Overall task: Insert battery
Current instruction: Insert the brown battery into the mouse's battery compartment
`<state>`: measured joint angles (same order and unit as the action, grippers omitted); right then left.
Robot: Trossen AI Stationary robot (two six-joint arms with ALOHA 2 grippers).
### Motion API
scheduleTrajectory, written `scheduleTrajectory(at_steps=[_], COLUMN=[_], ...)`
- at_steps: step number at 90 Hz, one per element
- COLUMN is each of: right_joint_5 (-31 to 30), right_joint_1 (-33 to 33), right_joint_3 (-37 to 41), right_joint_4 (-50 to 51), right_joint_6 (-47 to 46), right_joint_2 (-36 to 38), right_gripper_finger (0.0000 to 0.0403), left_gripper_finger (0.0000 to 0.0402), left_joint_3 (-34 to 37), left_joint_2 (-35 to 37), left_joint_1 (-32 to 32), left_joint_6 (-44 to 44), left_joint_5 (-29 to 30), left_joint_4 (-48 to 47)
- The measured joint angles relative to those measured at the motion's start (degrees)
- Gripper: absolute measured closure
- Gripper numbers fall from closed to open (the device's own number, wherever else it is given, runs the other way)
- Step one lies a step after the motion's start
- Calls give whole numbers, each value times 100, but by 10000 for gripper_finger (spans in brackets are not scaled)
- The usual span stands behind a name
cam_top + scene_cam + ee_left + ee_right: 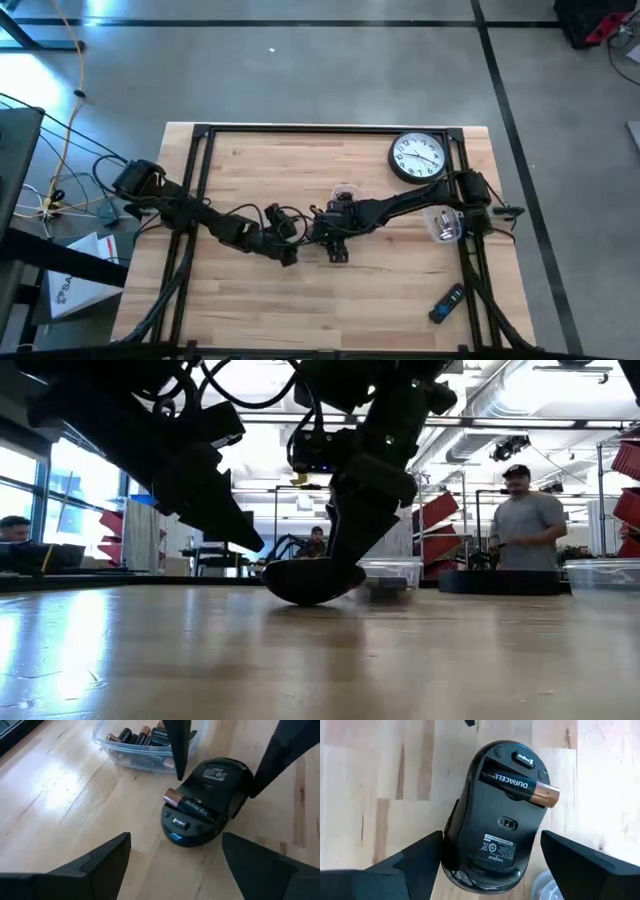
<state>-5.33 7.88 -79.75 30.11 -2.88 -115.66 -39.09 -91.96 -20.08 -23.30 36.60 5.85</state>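
While the battery [520,784] already lies across the open bay of the upturned mouse [495,815], it is not seated: it sits askew, its copper end sticking out past the mouse's edge. So the step in hand looks like the seating itself. The mouse rests belly-up near the middle of the surface [300,300], just beside a clear tub of spare batteries [135,742]. The right gripper [490,857] stands over the mouse, jaws apart on either side of its body. The left gripper [175,855] hovers close by, jaws apart and holding nothing. The next move probably calls for turning the cell in line with the bay, then pressing it down flat.
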Motion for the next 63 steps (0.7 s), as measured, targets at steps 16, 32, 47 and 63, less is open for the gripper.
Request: scheduleTrajectory(at_steps=[16, 32, 47, 63], right_joint_5=[110, -186, 13, 234], right_joint_1=[45, 42, -101, -128], right_joint_3=[0, -2, -2, -4], right_joint_4=[-1, -11, -7, -148], right_joint_6=[20, -93, -477, -433], right_joint_2=[2, 4, 4, -49], right_gripper_finger=[99, 99, 99, 99], left_gripper_finger=[106, 106, 106, 106], left_joint_3=[0, 0, 0, 0], left_joint_2=[0, 0, 0, 0], left_joint_1=[0, 0, 2, 4], left_joint_6=[51, 94, 136, 138], left_joint_5=[11, 11, 11, 13], left_joint_4=[41, 45, 44, 44])
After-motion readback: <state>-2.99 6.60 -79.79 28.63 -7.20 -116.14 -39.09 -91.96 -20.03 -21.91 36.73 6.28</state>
